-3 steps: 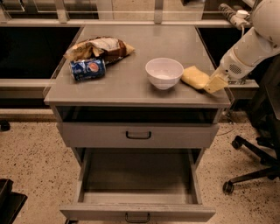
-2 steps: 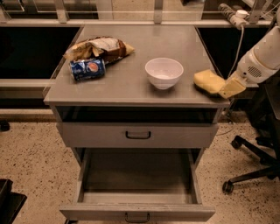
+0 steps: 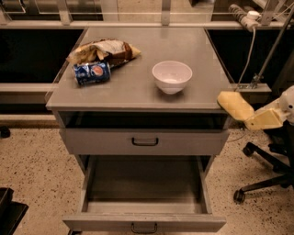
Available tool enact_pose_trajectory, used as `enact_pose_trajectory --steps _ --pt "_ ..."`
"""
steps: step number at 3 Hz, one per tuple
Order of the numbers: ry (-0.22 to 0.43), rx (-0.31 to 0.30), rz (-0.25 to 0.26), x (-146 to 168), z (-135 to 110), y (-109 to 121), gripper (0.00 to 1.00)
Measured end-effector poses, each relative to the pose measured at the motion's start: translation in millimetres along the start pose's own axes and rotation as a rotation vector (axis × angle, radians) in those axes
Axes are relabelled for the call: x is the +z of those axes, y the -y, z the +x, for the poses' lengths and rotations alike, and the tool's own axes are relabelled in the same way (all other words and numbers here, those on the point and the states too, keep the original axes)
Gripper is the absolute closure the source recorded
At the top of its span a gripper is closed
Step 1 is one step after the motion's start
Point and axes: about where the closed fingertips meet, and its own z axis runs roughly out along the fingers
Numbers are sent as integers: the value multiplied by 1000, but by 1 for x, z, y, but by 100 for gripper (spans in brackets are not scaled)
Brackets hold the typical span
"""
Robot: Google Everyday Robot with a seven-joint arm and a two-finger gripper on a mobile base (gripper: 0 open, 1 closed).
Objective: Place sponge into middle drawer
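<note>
The pale-yellow sponge (image 3: pixel 234 105) hangs in the air just off the right front corner of the grey cabinet top (image 3: pixel 138 87). My gripper (image 3: pixel 252 119), with yellowish fingers, reaches in from the right and is shut on the sponge's right end. The middle drawer (image 3: pixel 144 186) is pulled wide open below, low in the view, and nothing lies in it. It sits to the lower left of the sponge. The grey drawer above it (image 3: pixel 144 141) is shut.
A white bowl (image 3: pixel 172 76), a blue Pepsi can (image 3: pixel 92 73) and a crumpled chip bag (image 3: pixel 104 49) sit on the cabinet top. An office chair base (image 3: pixel 268 172) stands on the floor at the right, under my arm. A power strip (image 3: pixel 242 13) hangs at the back right.
My gripper has carried the sponge off the cabinet top, to the right and past the right front corner. The bowl, can and bag have not moved.
</note>
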Motion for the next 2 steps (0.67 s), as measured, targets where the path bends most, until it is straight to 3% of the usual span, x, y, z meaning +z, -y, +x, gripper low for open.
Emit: enact_pose_trajectory --steps 1,2 --pt "55 51 -31 -10 2 -8 100" --pt "54 48 -34 -9 0 -9 100"
